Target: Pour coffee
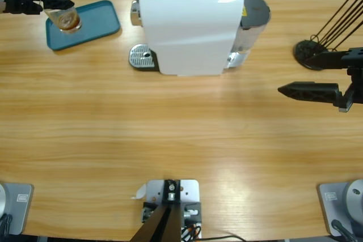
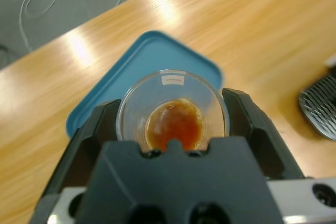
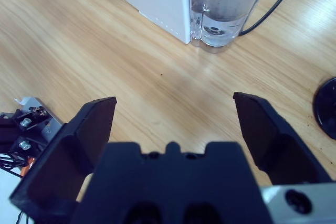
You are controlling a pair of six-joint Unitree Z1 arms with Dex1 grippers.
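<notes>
While the glass is sitting over the tray, these points are standing out:
Left gripper (image 2: 173, 124): pinching the clear glass (image 1: 63, 16) by its sides, at the table's far left corner.
Coffee (image 2: 174, 125): lying as a shallow layer in the glass's bottom.
Key relation: the glass is hanging directly above the blue tray (image 1: 99, 24), axis looking slightly tilted; whether it is touching, I cannot tell.
Right gripper (image 3: 173, 124): jaws spread, holding nothing, well apart beyond the coffee machine (image 1: 187, 24).
Surface: wooden table (image 1: 181, 140), grey floor showing behind.

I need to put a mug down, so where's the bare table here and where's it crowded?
Bare wood spans the table in front of the coffee machine, left of the right gripper. Crowded: the far left corner, where the left gripper holds the glass over the blue tray.
</notes>
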